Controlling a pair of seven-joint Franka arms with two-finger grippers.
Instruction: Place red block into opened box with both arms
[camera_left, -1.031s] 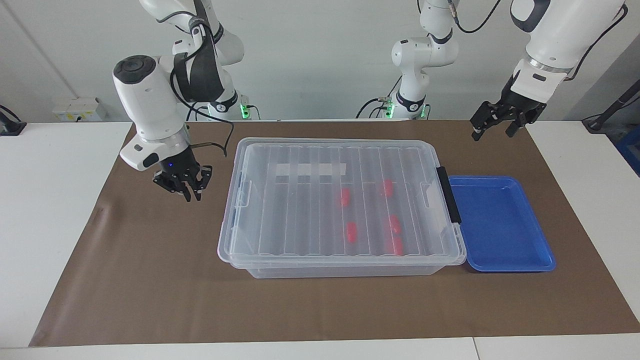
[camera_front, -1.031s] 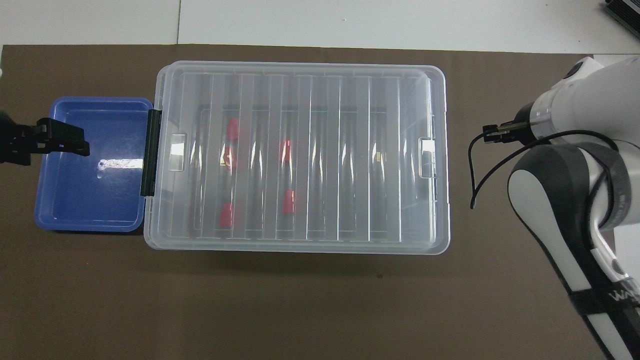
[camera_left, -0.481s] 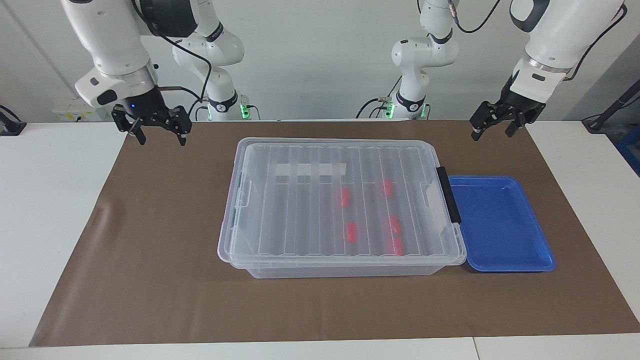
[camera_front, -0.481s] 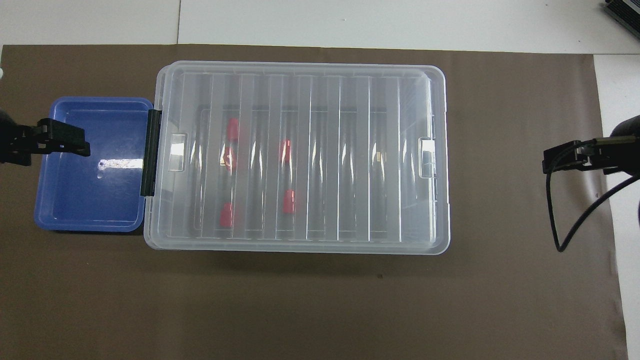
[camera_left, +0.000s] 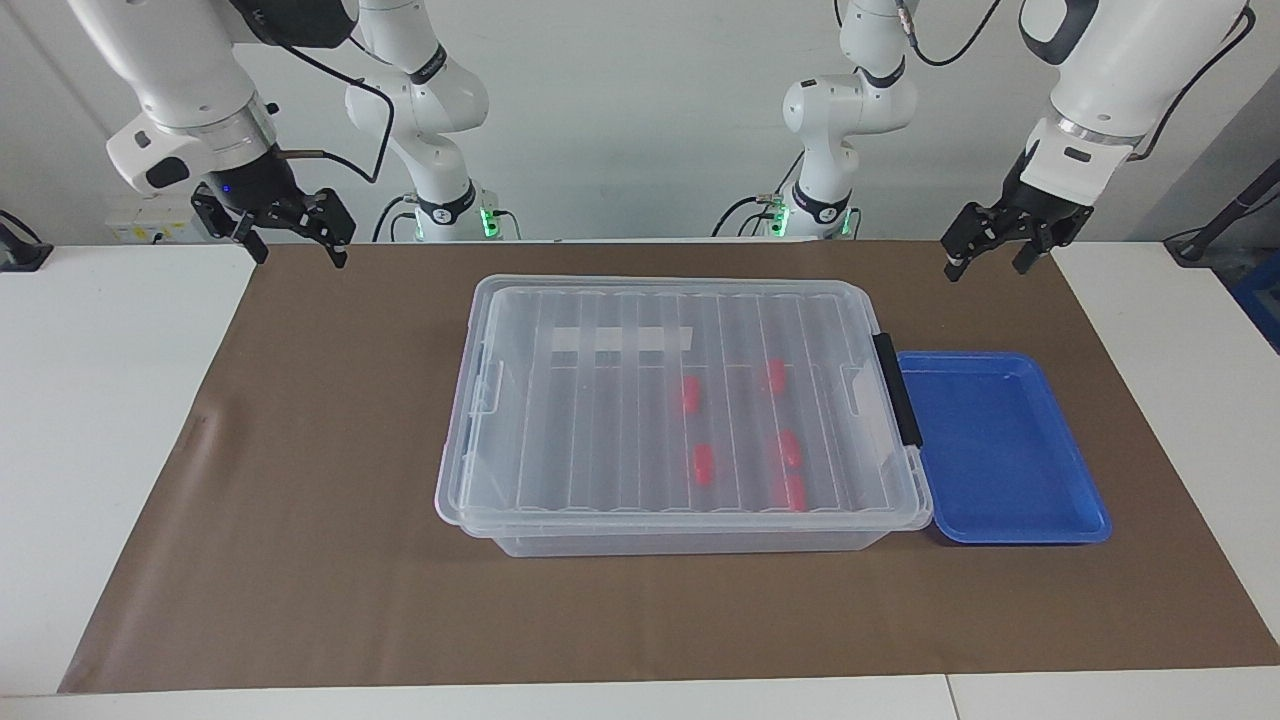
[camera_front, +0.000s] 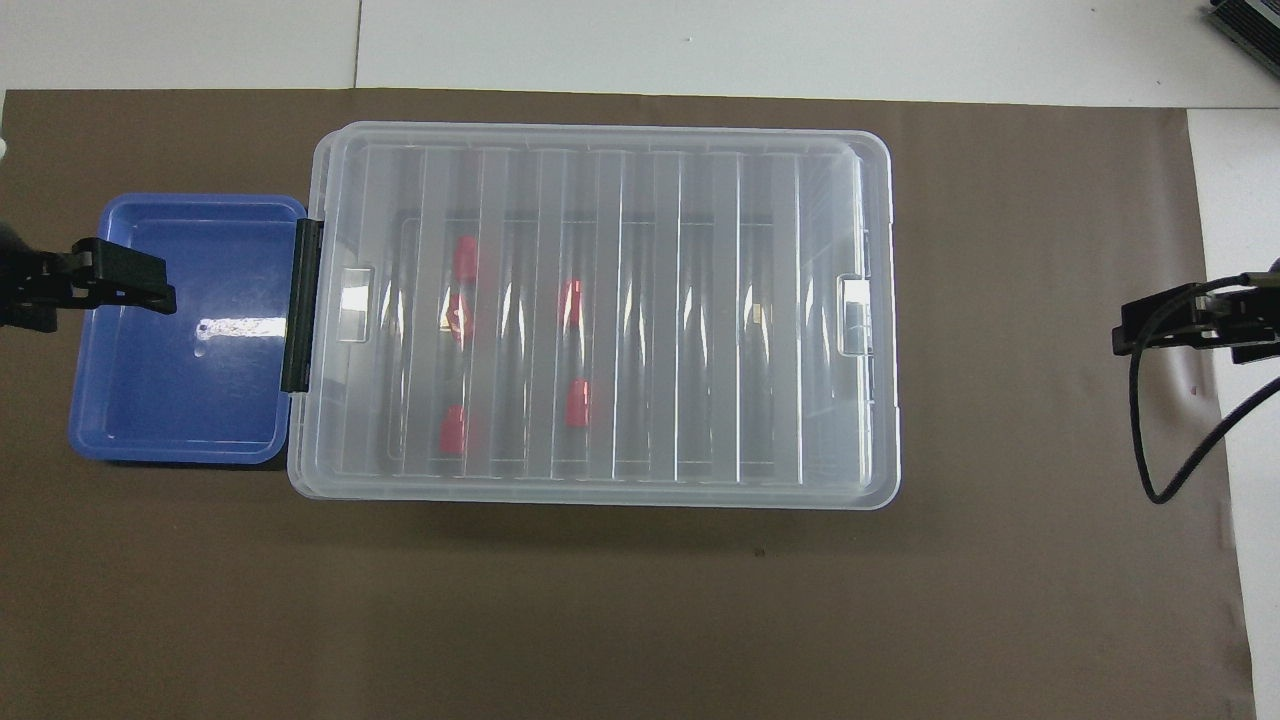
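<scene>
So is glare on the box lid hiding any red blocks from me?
Overhead view: bright streaks run along the lid ribs, but five red blocks read clearly. Facing view: little glare, five blocks show through. The blue tray floor also has a reflection.

Red blocks blurred under the lid, grippers cut by the picture edges

The red blocks (camera_left: 704, 464) lie inside the box (camera_left: 680, 520) and show only as soft smears through the ribbed lid (camera_left: 600, 400); their stepped ends cannot be seen. In the overhead view the left gripper (camera_front: 120, 285) is cut at 9 o'clock and the right gripper (camera_front: 1160, 325) at 3 o'clock; both arms are cut at 12 o'clock in the facing view.
</scene>
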